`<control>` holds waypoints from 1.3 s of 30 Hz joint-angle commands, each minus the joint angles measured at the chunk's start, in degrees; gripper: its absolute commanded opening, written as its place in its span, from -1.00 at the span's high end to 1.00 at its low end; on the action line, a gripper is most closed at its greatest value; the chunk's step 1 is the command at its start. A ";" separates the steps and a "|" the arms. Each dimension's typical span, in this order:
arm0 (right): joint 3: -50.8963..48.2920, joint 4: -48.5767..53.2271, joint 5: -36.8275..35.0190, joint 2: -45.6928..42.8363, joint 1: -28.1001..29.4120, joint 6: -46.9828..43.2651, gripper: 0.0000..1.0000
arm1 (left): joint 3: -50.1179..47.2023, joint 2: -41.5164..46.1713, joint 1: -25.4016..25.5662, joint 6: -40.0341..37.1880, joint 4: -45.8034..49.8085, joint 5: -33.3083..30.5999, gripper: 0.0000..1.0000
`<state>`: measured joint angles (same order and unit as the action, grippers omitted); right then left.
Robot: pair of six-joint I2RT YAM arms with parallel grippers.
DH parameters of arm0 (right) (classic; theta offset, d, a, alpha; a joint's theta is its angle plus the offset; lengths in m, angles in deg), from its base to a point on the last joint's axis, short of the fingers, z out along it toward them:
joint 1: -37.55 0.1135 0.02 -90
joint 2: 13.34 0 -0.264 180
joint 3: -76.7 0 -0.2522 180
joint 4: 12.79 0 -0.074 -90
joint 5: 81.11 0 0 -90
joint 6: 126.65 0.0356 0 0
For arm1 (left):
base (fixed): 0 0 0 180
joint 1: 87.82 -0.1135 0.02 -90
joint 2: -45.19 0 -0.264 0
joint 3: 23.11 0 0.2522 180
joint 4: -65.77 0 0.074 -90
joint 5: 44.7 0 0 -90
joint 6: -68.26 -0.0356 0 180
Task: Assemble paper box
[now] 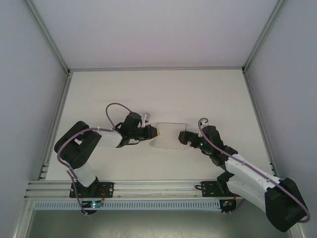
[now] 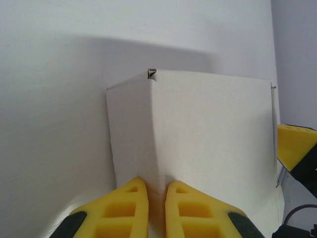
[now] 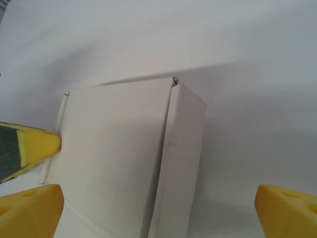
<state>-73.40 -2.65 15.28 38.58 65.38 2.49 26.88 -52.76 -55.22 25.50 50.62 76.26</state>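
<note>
Now you see:
paper box [image 1: 168, 135]: matte white card, creased.
left gripper [image 2: 157, 187]: pinching its fold.
right gripper [image 3: 159, 192]: spread wide, empty.

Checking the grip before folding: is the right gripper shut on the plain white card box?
No: the right gripper has its yellow fingers wide apart in its wrist view, the plain white card box between them.

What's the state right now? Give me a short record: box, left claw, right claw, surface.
box: paper box, plain white card, folded along a crease into a wide panel and a narrow side panel, between the two arms
left claw: left claw shut on the paper box, pinching it at the crease
right claw: right claw open, fingers spread wide at the opposite end of the box; contact cannot be told
surface: white table
</note>
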 commanded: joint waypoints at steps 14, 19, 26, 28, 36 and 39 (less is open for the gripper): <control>2.71 -7.88 10.88 8.63 -2.82 4.05 -0.97 | -7.41 -0.55 -2.11 4.97 -16.07 2.94 1.00; 2.86 -14.17 17.03 13.56 -4.04 4.90 -0.85 | -7.73 0.37 -2.12 4.00 -14.77 2.13 1.00; 4.13 -22.22 25.12 21.28 -6.09 5.51 -0.43 | -8.07 -0.66 -2.16 4.19 -15.96 2.26 1.00; 4.10 -24.11 27.26 22.53 -6.87 5.80 -0.37 | -8.23 -0.75 -2.14 4.20 -16.05 2.04 1.00; 3.35 -24.44 26.96 22.02 -7.58 7.03 0.21 | -8.01 1.84 -2.12 2.52 -15.65 1.65 0.82; 3.27 -23.79 27.53 21.10 -7.54 6.83 0.24 | -6.78 5.16 -2.14 0.20 -11.94 0.94 0.32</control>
<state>-70.54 -24.57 40.42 61.14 57.91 9.72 19.36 -51.38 -56.83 28.87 37.62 77.55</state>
